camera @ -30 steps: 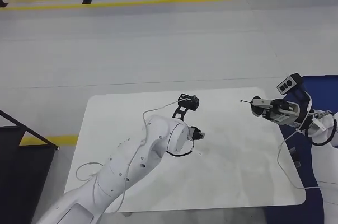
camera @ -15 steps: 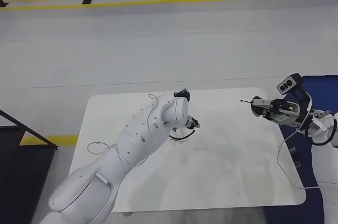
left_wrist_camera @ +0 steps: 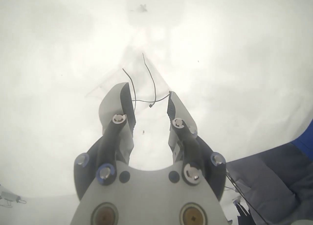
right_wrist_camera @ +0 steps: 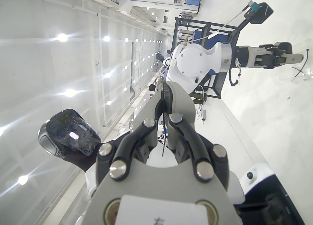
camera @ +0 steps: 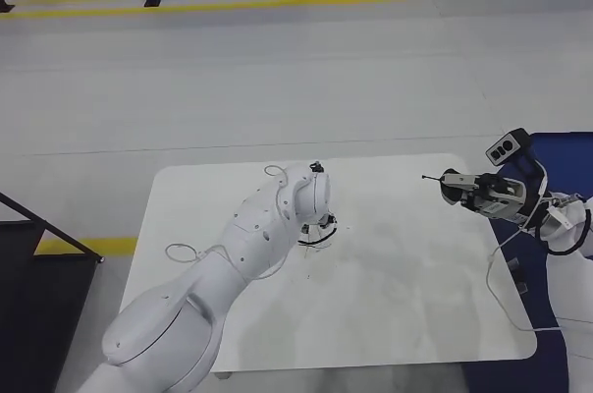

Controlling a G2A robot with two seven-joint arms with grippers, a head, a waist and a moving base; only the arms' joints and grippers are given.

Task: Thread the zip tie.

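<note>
Pick-up stage: L gripper [left_wrist_camera: 150,103], part open, over zip tie [left_wrist_camera: 153,79] at table [camera: 424,295] centre — nxt drop & close. R gripper [right_wrist_camera: 165,87] clamps second tie [right_wrist_camera: 162,150].

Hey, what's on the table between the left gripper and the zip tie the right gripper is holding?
Nothing. In the top view the white table is bare between the left gripper and the zip tie pinched in the right gripper.
</note>
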